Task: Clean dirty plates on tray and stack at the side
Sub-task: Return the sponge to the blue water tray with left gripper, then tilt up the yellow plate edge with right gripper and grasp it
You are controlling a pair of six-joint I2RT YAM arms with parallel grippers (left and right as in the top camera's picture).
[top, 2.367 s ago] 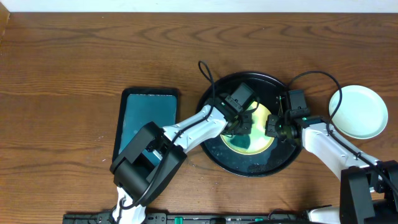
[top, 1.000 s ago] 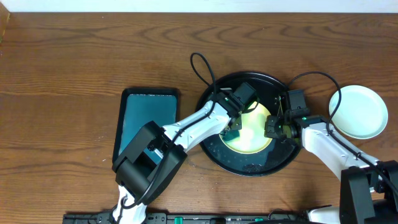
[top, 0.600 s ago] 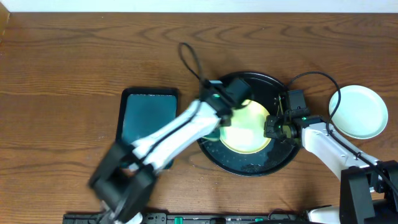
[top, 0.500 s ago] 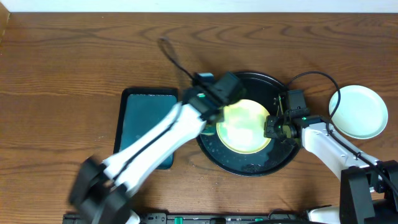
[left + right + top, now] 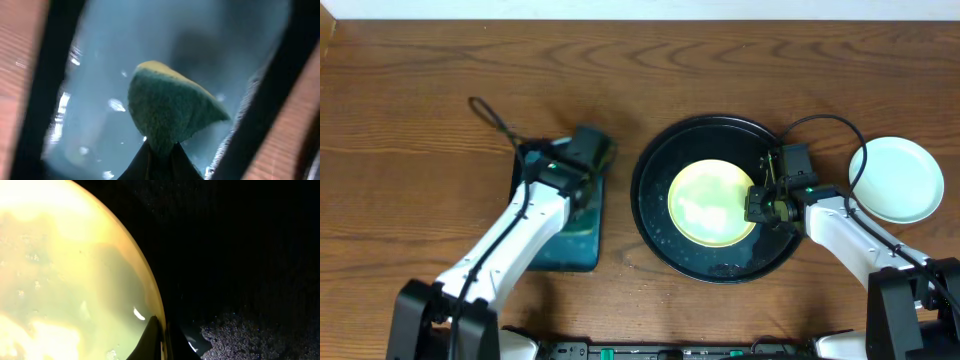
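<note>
Worktop: brown wood.
Left jaws: gripping sponge, teal tray beneath.
Right jaws: pinching yellow plate.
Progress: plate looks wiped, not yet stacked.

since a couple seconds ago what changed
The left gripper carried the sponge off the yellow plate, leftward to the teal tray, still gripping it. The right gripper stayed pinching the yellow plate's rim in the black tray; the mint plate stayed put.

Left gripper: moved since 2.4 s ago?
Yes. Left gripper went left, off the yellow plate in the black tray, to over the teal tray, shut on the sponge.
</note>
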